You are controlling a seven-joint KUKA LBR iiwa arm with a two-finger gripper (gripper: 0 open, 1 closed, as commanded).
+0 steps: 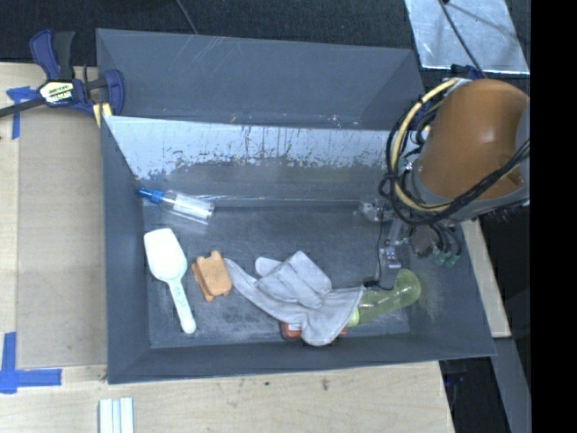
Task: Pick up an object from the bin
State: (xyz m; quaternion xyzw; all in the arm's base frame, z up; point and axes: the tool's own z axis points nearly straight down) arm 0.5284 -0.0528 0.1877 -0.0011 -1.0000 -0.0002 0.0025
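Pincer [389, 276] low at right near side of bin [261, 79], below arm's orange cover [473, 138] and looped black and yellow cables [406, 165]. Apart or together: cannot tell. Tip right at far edge of green thing [403, 296]; touching or just above, unclear which.

Green thing oblong, translucent, yellowish, flat on bin floor in right near corner, slanted, right end farther than left. Left end tucked under cloth [293, 287].

Cloth grey, crumpled, at centre near, one flap stretched left toward orange block [212, 276]. Small red bit [290, 331] peeking out at cloth's near edge, too hidden to identify.

Orange block squarish, just right of scoop [167, 258]; touching or not, unclear. Scoop white, head toward far side, handle slanting toward near wall.

Clear tube [180, 206] with blue end, at left far, lying along foot of far wall, well apart from pincer and from green thing.
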